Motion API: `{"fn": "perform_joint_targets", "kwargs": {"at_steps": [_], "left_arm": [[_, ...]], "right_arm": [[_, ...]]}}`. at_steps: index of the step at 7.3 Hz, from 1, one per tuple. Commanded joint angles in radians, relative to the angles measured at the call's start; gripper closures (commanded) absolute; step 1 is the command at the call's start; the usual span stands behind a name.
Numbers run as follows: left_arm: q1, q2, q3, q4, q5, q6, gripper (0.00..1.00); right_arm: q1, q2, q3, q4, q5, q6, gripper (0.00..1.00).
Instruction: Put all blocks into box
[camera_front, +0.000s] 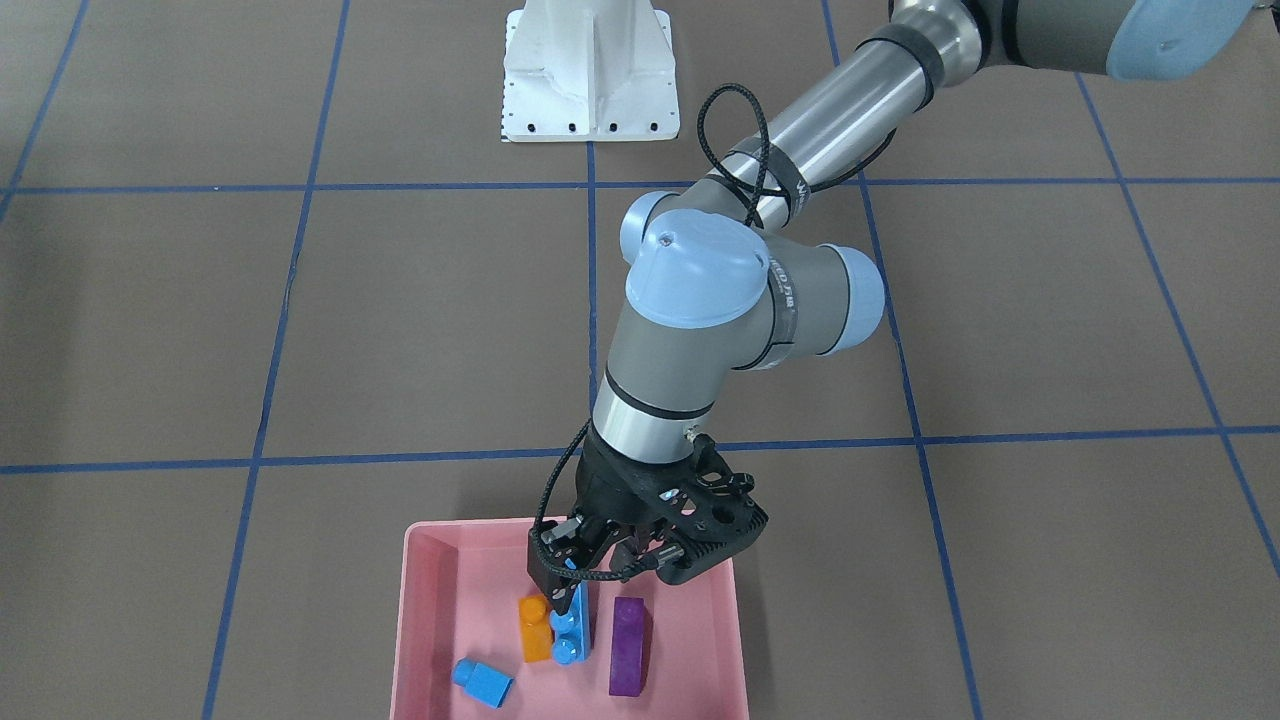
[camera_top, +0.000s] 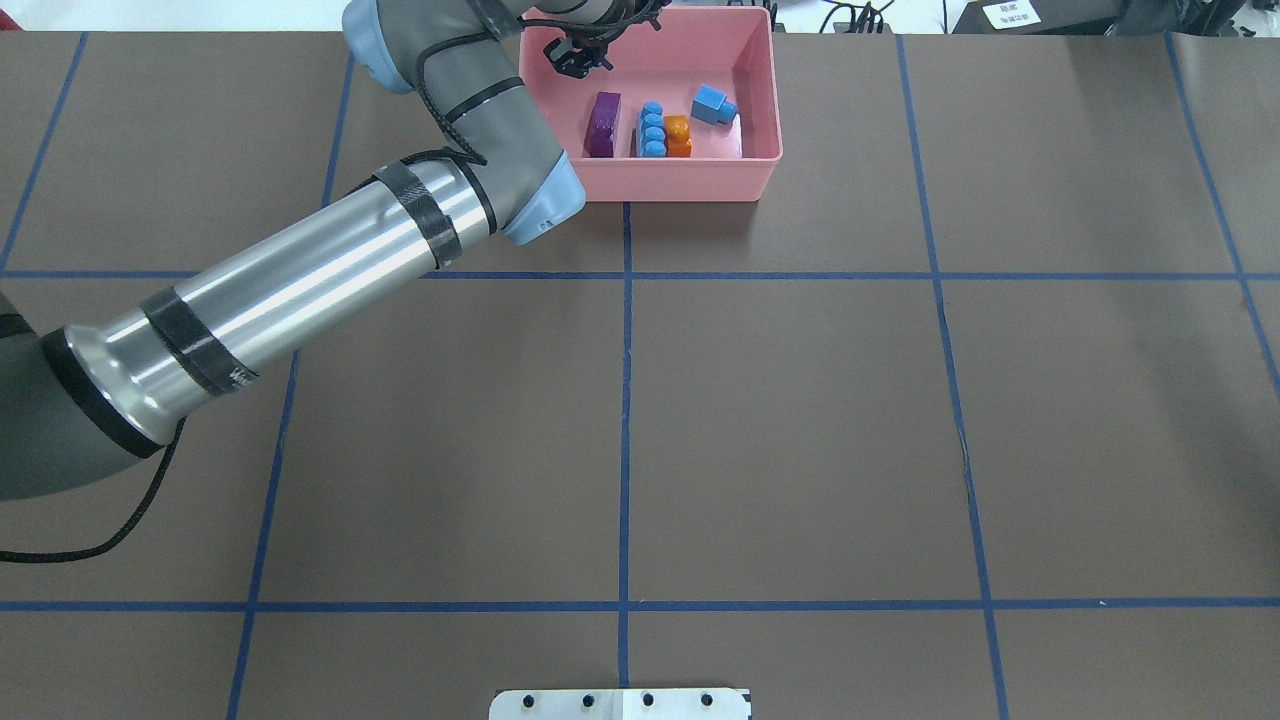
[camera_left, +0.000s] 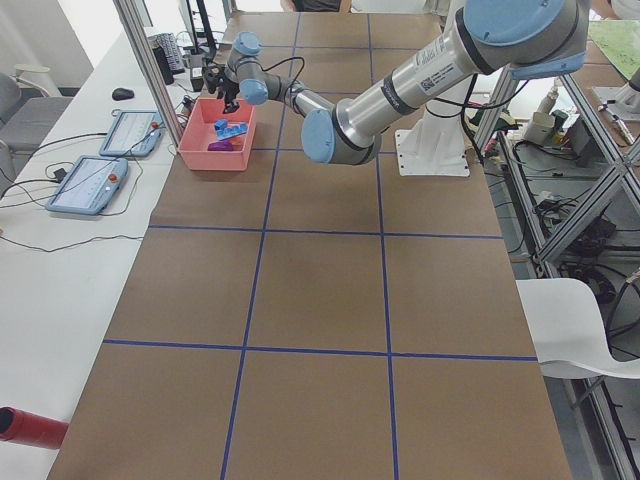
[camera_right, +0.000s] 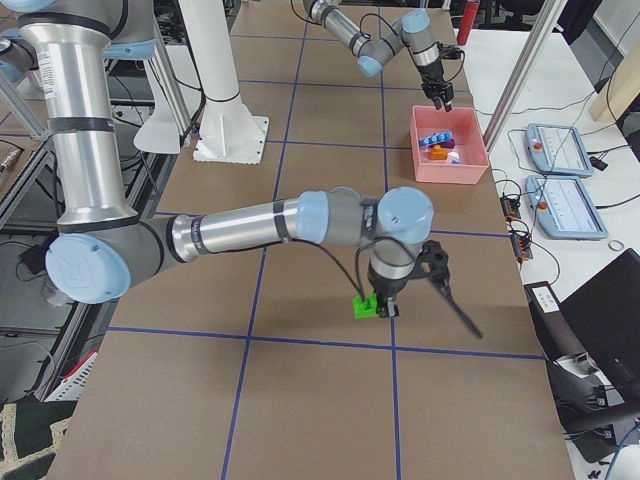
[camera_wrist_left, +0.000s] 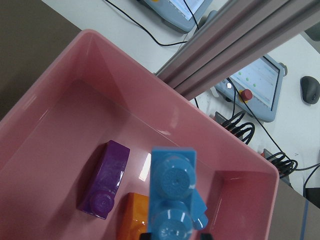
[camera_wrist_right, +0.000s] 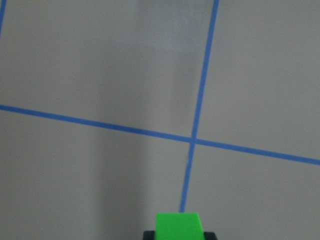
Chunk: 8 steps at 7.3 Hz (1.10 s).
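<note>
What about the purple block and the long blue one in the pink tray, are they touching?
Apart. The overhead view shows a strip of bare floor of the pink tray between the purple block and the long blue block.

Inside the box (camera_top: 680, 182) the blocks crowd the robot-side half: the purple block (camera_top: 602, 125) lies a narrow gap from the long blue block (camera_top: 652, 128), which touches the orange block (camera_top: 678, 137); the small blue block (camera_top: 713, 104) lies apart, near the end wall. The floor strip along the far wall is bare — but the left fingers (camera_right: 441, 97) hang above the box, tips apart, and the left arm (camera_top: 300, 270) slants over its left end. A metal post (camera_right: 528, 70) rises just beyond. The right fingers (camera_right: 384, 303) clamp the green block (camera_right: 366, 306) high above open desk (camera_top: 800, 420), well apart from the box
</note>
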Motion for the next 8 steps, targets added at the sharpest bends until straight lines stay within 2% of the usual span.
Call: {"fn": "perform_joint_targets", "kwargs": {"at_steps": [1,2,4,6,8], "left_arm": [[-0.086,0.101,-0.143,0.077,-0.181,0.012,0.00],[-0.151,0.154,-0.224,0.162,-0.261,0.084,0.00],[-0.193,0.337,-0.454,0.313,-0.296,0.306,0.00],[-0.232,0.549,-0.670,0.401,-0.294,0.553,0.00],[-0.284,0.730,-0.815,0.445,-0.293,0.763,0.00]], "right_arm": [[-0.176,0.196,-0.008,-0.002,0.013,0.310,1.00],[-0.256,0.292,-0.033,0.000,0.011,0.433,1.00],[-0.394,0.466,-0.103,0.044,-0.007,0.654,1.00],[-0.506,0.613,-0.291,0.266,-0.088,0.861,1.00],[-0.566,0.718,-0.504,0.497,-0.192,0.946,1.00]]}}
